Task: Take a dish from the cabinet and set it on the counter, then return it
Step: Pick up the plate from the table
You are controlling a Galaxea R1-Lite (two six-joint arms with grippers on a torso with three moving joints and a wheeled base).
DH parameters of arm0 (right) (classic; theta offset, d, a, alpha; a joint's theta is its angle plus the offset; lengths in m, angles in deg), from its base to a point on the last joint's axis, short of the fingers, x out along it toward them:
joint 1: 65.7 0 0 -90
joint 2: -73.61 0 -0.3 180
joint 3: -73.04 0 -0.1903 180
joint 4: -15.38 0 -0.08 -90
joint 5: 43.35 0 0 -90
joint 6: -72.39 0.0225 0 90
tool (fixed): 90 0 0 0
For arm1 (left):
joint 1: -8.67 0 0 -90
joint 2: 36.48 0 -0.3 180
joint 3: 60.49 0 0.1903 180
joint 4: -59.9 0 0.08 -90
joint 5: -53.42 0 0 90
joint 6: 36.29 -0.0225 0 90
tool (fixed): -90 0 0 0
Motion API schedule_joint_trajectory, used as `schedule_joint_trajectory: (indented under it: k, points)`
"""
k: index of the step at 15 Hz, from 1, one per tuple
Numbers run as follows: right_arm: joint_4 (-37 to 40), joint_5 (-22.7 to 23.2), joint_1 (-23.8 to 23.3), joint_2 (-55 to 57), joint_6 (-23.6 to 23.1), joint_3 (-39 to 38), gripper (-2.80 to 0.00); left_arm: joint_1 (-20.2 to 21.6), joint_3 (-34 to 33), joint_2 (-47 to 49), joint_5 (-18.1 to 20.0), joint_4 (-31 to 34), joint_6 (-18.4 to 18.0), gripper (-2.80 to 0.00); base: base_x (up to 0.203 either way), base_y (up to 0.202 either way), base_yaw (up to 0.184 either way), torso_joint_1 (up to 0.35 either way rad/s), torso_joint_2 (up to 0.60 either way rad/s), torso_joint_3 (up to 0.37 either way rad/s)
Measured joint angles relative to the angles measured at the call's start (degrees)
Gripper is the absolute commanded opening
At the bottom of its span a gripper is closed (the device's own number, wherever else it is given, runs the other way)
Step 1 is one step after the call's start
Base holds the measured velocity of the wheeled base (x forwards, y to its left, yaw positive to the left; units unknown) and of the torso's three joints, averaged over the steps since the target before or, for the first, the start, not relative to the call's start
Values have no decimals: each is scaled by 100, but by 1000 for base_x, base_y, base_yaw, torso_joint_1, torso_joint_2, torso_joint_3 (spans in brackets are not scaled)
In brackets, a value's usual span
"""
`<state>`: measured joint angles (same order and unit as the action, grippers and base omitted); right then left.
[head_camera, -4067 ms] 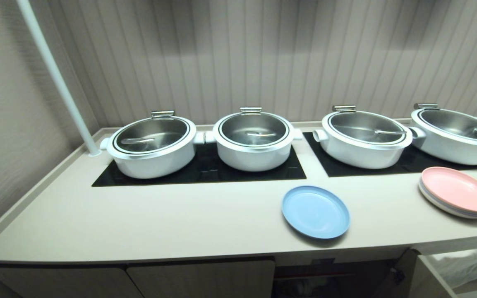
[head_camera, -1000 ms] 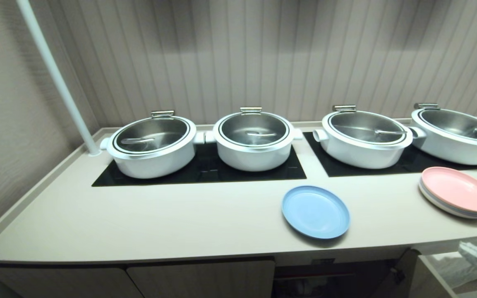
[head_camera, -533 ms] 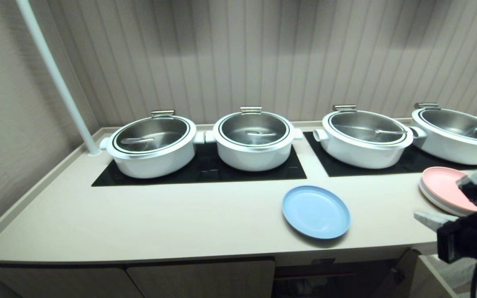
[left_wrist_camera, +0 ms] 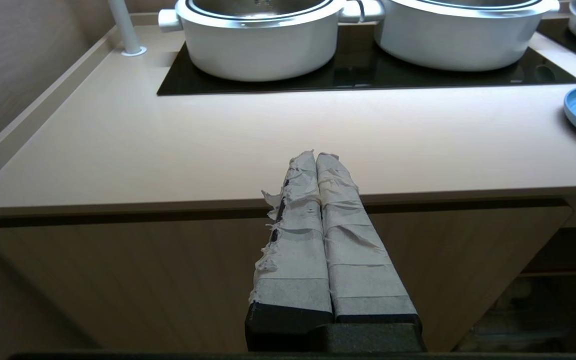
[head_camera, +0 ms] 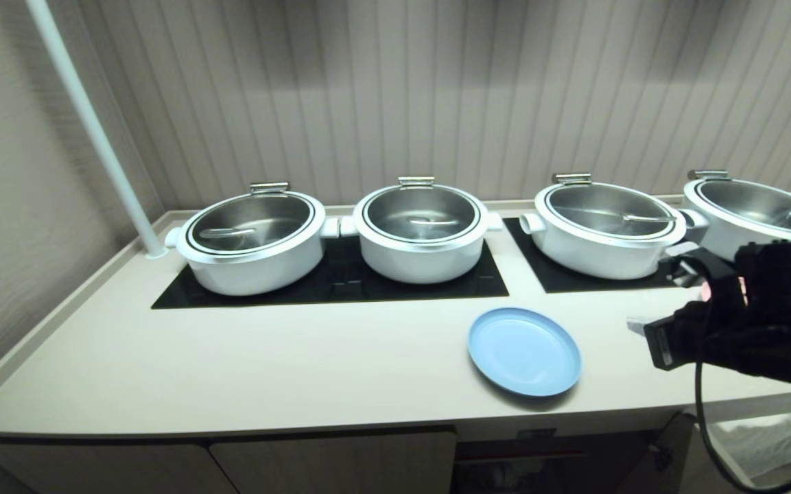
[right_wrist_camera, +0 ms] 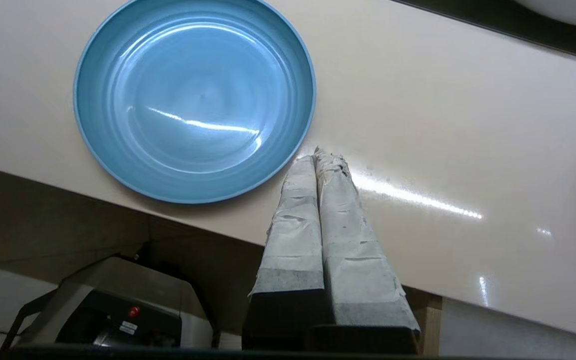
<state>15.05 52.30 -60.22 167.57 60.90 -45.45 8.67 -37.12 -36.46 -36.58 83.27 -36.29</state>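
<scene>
Head view | right tool (head_camera: 635, 326) closed, above counter (head_camera: 299, 363), beside dish (head_camera: 524, 351)

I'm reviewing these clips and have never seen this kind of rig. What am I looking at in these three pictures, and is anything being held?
This is a two-armed robot at a kitchen counter. The wide picture comes from a camera on its head; the other two come from cameras on each wrist, looking along the taped fingers.

On the counter stand four white pots on black cooktop panels, and a light-blue plate lies flat near the front edge.

The right gripper is above the counter just beside the plate, fingers pressed together, holding nothing. In the head picture its black arm fills the right side. The left gripper is parked in front of the counter's edge, also shut and empty. Below are the cabinet doors.
</scene>
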Motion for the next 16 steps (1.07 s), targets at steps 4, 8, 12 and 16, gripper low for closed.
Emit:
schedule_joint_trajectory:
  k: [4,8,12,16]
  points:
    - [1516,6,0,610,3,1354,-280,0,0,0,0,0,0,-280,0,0,0,0,0,0]
    - [2708,-5,0,1269,5,2489,-280,0,0,0,0,0,0,-280,0,0,0,0,0,0]
    - [3776,-6,-6,1682,1,3331,-280,0,0,0,0,0,0,-280,0,0,0,0,0,0]
    - [4866,-6,21,2100,-12,4238,-280,0,0,0,-2,0,0,-280,0,0,0,0,0,0]
